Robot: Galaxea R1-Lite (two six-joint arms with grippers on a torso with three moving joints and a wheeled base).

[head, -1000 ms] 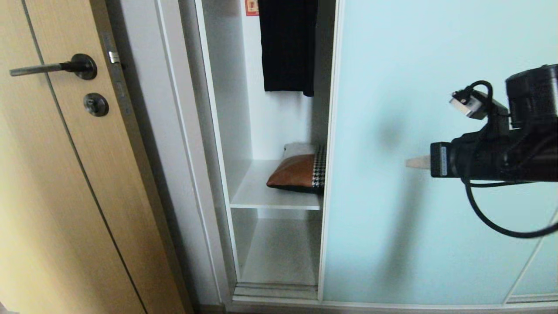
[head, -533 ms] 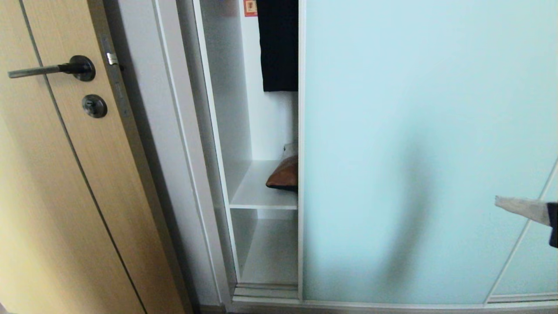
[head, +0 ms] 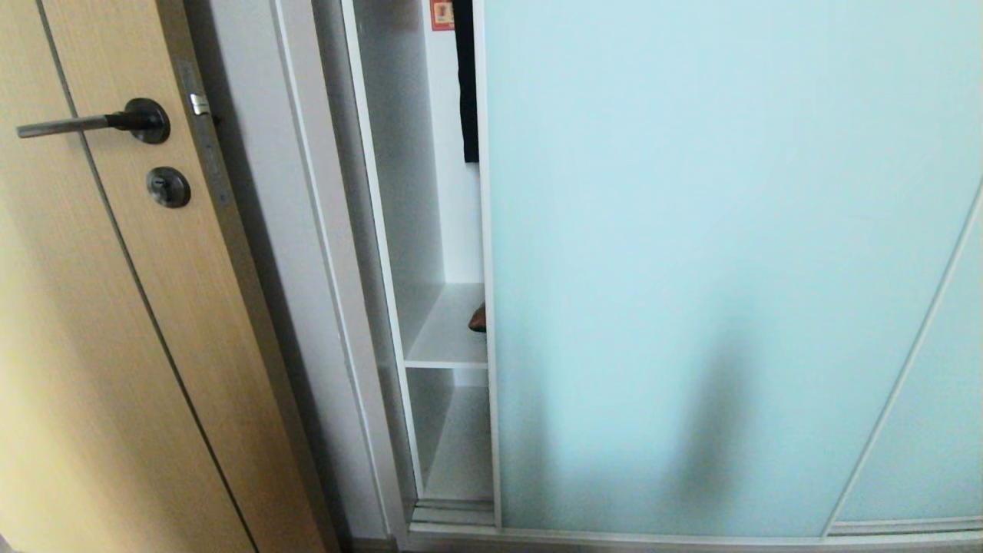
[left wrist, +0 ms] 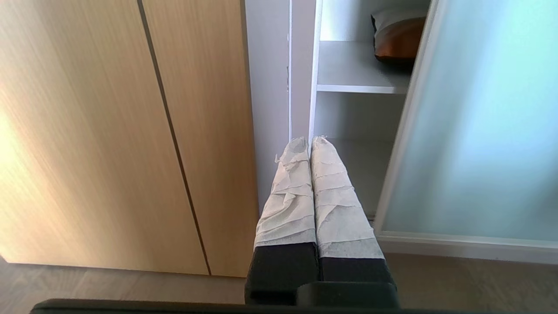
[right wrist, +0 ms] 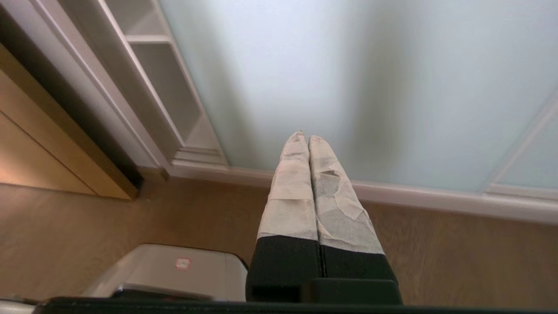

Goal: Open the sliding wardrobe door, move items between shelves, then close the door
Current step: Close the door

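The door (head: 691, 269), a tall frosted aqua pane in a slim pale frame, covers most of the wardrobe front and stands upright, its long axis vertical; only a narrow gap remains between its left edge and the white side wall. Through that gap a sliver of the upper shelf (head: 449, 326) shows, with the rust-brown corner of the cushion (head: 478, 319) peeking past the frame, and the lower shelf (head: 461, 453) below it. In the left wrist view more of the cushion (left wrist: 396, 37) can be seen, brown over black, lying on the upper board near the door's edge. Neither arm appears in the head view. The right hand (right wrist: 304, 137) has its wrapped fingers pressed together, holding nothing, and points down toward the foot of the pane and the floor, apart from the glass. The left hand (left wrist: 305, 141) is likewise pinched closed and empty, aimed at the gap by the wooden door (head: 100, 346). To finish closing, the pane would have to travel leftward across the remaining gap; the left hand seems nearer that edge.
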